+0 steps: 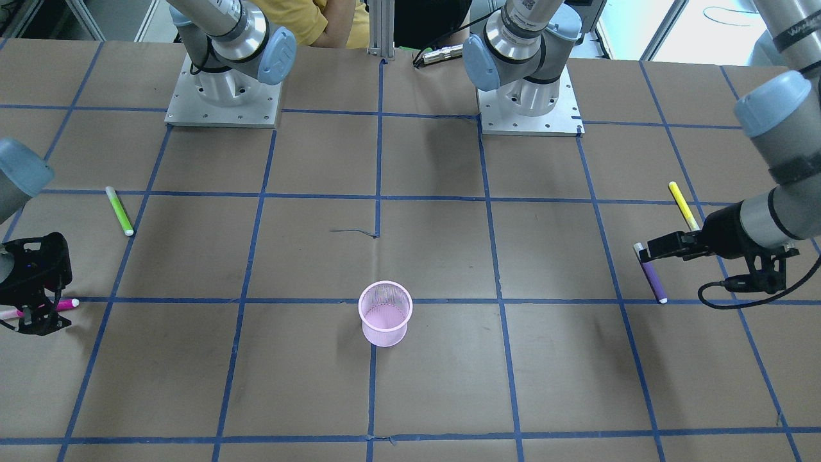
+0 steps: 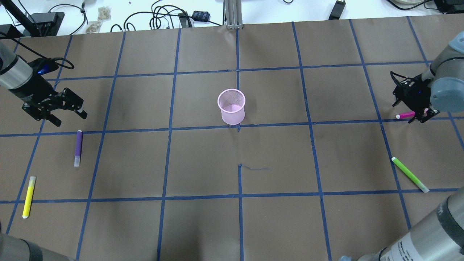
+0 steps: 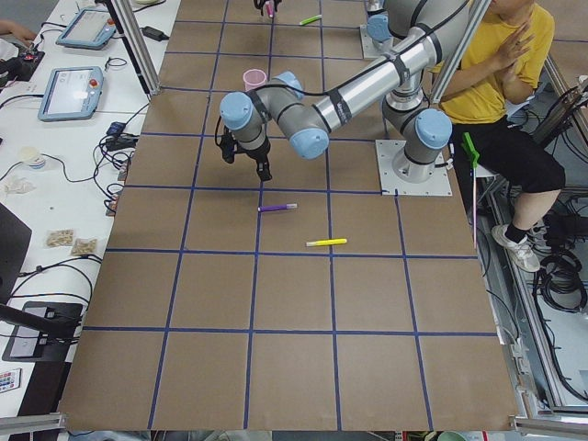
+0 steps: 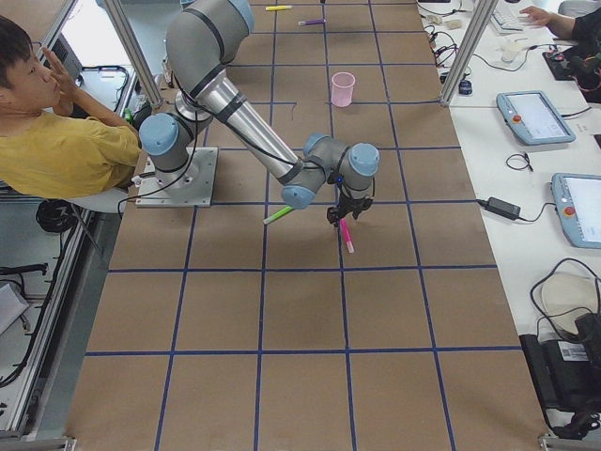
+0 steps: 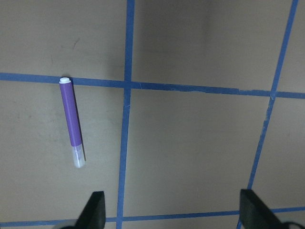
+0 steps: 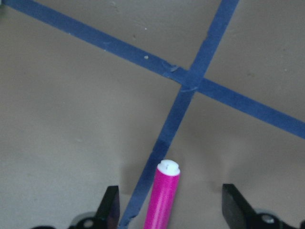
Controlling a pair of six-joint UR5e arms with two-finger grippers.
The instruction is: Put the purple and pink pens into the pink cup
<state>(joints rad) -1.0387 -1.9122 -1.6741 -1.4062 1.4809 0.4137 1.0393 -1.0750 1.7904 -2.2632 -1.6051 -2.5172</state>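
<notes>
The pink mesh cup (image 2: 231, 107) stands upright and empty near the table's middle; it also shows in the front view (image 1: 385, 314). The purple pen (image 2: 78, 148) lies flat on the table. My left gripper (image 2: 72, 119) is open and empty, hovering just beyond the pen's far end. In the left wrist view the purple pen (image 5: 71, 121) lies ahead and to the left of the gripper (image 5: 174, 212), outside the open jaws. The pink pen (image 2: 405, 115) lies on the table at the far right. My right gripper (image 6: 169, 210) is open and low, its fingers on either side of the pink pen (image 6: 163, 193).
A green highlighter (image 2: 409, 174) lies on the right side nearer the robot, and a yellow highlighter (image 2: 28, 197) lies on the left, near the purple pen. The arm bases (image 1: 223, 96) stand at the robot's edge. A person in a yellow shirt (image 4: 66, 150) sits behind the robot.
</notes>
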